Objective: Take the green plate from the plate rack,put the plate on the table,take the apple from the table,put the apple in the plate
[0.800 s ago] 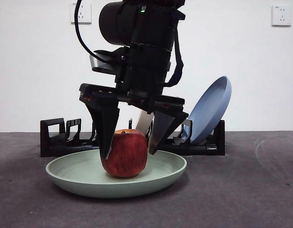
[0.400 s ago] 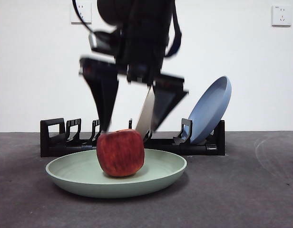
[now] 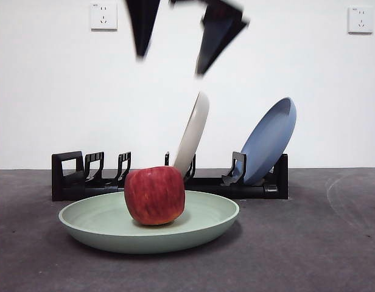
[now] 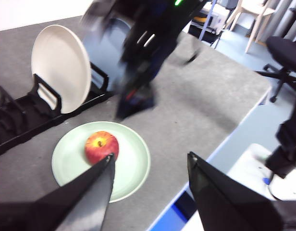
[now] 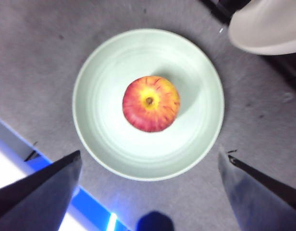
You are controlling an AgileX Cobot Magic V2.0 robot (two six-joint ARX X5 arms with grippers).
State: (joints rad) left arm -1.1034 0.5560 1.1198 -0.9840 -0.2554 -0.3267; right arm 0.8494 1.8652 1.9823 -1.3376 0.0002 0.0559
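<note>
The red apple (image 3: 154,196) (image 5: 151,103) (image 4: 101,147) sits upright in the middle of the green plate (image 3: 206,222) (image 5: 196,130) (image 4: 133,159), which lies flat on the table (image 3: 309,243) in front of the plate rack (image 3: 72,176). My right gripper (image 3: 170,64) (image 5: 149,154) hangs open high above the apple, with nothing between its jaws. The right arm appears as a dark blur (image 4: 143,48) in the left wrist view. My left gripper (image 4: 150,156) is open and empty, well away from the plate, off the table's side.
A cream-white plate (image 3: 193,131) (image 4: 61,67) and a blue plate (image 3: 269,143) lean upright in the rack behind the green plate. The table's edge with a blue strip (image 5: 90,207) runs close to the green plate.
My right gripper has let go of the apple and risen straight up, from around it to the top of the front view. The apple stays in the plate.
</note>
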